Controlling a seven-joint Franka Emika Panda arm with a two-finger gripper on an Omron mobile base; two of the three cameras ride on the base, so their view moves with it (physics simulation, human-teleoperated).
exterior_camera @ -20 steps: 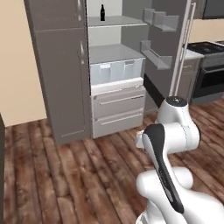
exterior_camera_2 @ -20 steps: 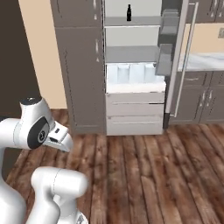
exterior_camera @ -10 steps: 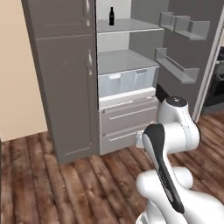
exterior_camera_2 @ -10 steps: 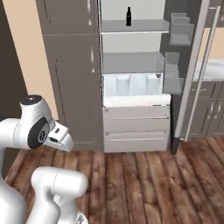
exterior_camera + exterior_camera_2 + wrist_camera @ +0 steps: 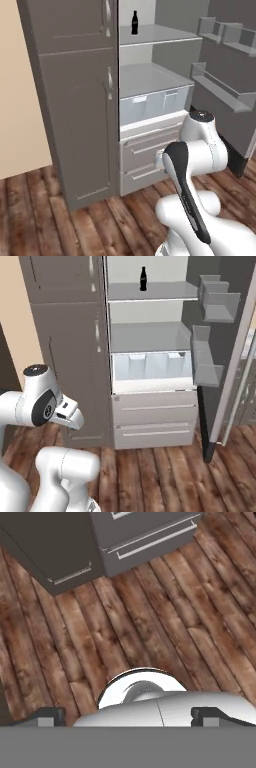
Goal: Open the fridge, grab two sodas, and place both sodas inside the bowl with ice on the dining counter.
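The tall light-grey fridge (image 5: 150,356) stands open, its door swung to the right, and one small black cola-style bottle (image 5: 143,279) stands upright on the upper white shelf; its label is too small to read. The two-finger gripper (image 5: 128,714) points down at the brown wooden floor (image 5: 150,632), its dark tips spread wide with nothing between them.

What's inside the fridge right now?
One soda stands on the top shelf of the fridge. The shelf below looks bare, with a clear bin under it. A second soda isn't visible; the drawers' contents are hidden.
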